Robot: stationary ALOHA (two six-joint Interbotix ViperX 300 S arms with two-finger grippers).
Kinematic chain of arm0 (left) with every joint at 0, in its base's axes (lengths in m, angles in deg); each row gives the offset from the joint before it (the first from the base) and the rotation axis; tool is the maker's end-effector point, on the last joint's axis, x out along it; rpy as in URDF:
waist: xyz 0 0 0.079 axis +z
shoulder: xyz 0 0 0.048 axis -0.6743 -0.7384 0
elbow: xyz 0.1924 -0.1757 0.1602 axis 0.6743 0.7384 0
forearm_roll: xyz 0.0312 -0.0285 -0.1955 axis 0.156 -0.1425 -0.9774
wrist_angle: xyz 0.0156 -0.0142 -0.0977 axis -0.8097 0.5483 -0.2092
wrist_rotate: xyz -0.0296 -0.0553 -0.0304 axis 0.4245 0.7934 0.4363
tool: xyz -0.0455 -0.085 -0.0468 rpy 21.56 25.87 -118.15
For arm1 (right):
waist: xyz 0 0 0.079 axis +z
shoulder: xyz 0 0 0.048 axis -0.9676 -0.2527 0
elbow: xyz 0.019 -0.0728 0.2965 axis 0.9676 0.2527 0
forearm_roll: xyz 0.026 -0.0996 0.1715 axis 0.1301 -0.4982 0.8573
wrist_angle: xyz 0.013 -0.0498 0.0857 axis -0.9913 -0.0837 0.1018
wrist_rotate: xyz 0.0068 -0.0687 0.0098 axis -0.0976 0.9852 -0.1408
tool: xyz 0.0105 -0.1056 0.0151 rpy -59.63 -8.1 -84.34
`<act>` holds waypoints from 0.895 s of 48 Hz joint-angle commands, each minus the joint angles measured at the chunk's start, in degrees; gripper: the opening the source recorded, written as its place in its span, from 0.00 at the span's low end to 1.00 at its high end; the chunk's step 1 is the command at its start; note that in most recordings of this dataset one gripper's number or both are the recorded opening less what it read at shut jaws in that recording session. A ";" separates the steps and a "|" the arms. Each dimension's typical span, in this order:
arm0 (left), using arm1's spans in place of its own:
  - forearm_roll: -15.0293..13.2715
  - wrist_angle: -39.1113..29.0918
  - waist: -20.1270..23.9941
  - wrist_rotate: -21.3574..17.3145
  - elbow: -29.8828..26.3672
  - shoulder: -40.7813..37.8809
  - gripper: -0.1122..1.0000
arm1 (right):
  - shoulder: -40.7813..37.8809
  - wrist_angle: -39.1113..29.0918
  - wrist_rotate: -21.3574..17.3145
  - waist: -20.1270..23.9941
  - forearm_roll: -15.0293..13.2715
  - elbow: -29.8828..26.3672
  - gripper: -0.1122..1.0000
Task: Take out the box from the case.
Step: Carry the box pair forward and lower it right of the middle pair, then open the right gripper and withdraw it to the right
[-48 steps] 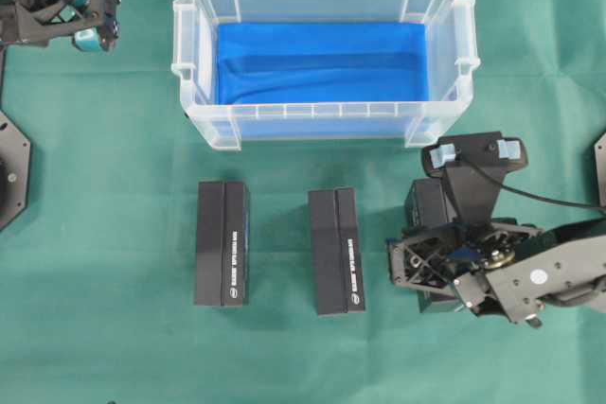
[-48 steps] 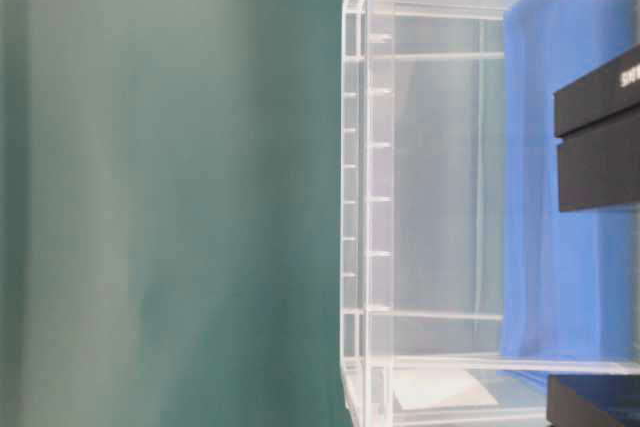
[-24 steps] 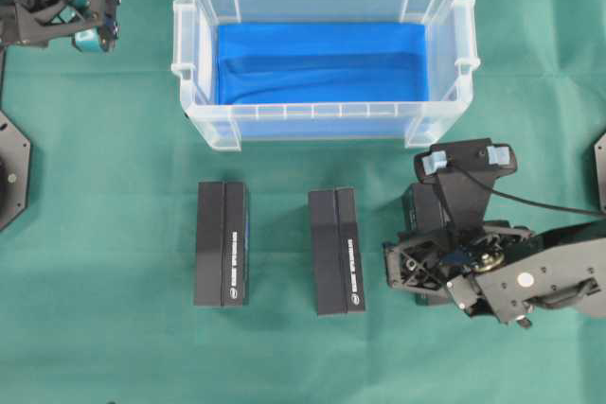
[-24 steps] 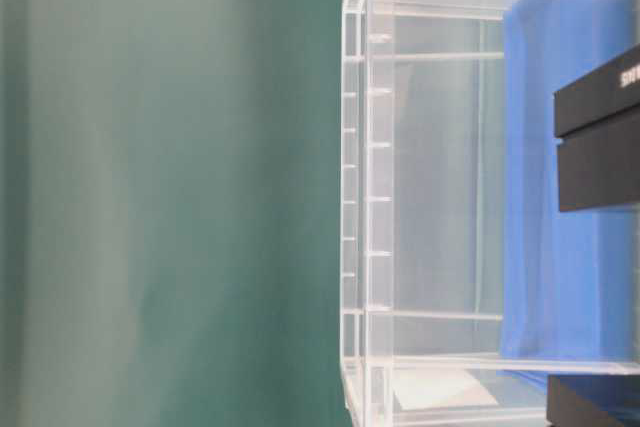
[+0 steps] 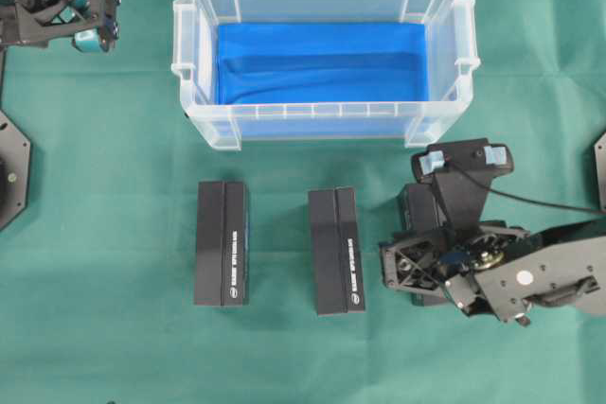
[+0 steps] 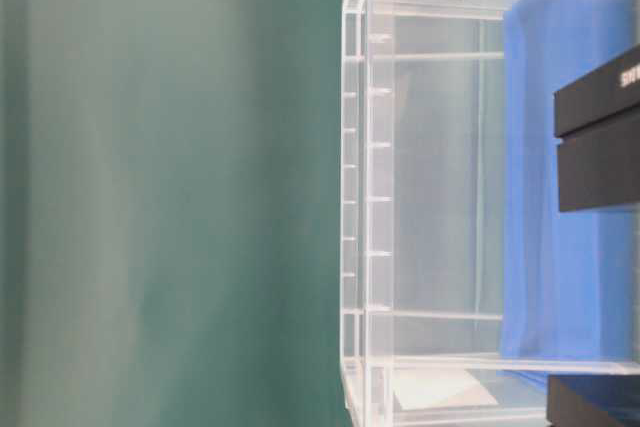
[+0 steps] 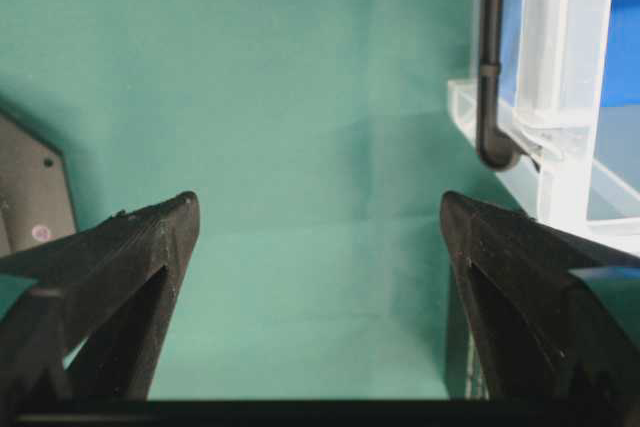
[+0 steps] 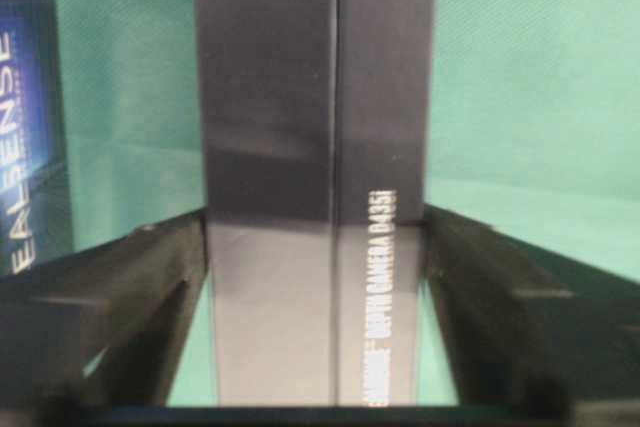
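Green cloth-covered table [image 5: 95, 234] under everything. We see the large clear plastic rectangular case with rim handles [image 5: 194, 111] at the top centre, only its blue lining [image 5: 322, 63] inside, no box left in it as far as the overhead view shows. Two black rectangular cardboard boxes with white side lettering lie flat on the cloth in front of the case, the left black box [image 5: 222, 243] and the middle black box [image 5: 337, 251], well apart from each other. A third black rectangular box [image 8: 315, 147] lies under the right arm, mostly hidden from overhead. We judge the task nearly done: three boxes out and the case cleared; what is left looks like lifting the right arm clear.

Right gripper [image 8: 315, 247]: the wrist view shows its two black fingers [image 8: 130, 297] straddling the third box, one on each long side. Jaws are spread about as wide as the box; a thin sliver of green shows at the left finger, and we cannot tell whether the right one touches. We read this as let go, not clamped, box resting on the cloth.

Left gripper [image 7: 315, 237]: parked at the far left near the case's corner, jaws wide apart, nothing between them but green cloth, touching nothing.
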 commanded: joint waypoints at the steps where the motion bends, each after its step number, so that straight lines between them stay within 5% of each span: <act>1: 0.18 0.26 -0.09 -0.09 -0.53 0.62 0.96 | 1.05 -1.67 -0.18 -0.09 -0.09 -1.32 0.93; 24: 0.26 0.26 -0.09 -0.09 -0.53 0.70 0.96 | 3.16 -4.66 0.18 -0.70 -0.26 -3.52 0.94; 43: 0.26 0.26 -0.09 0.00 -0.53 0.62 0.96 | 9.58 -18.02 4.39 -1.32 -2.64 -12.13 0.94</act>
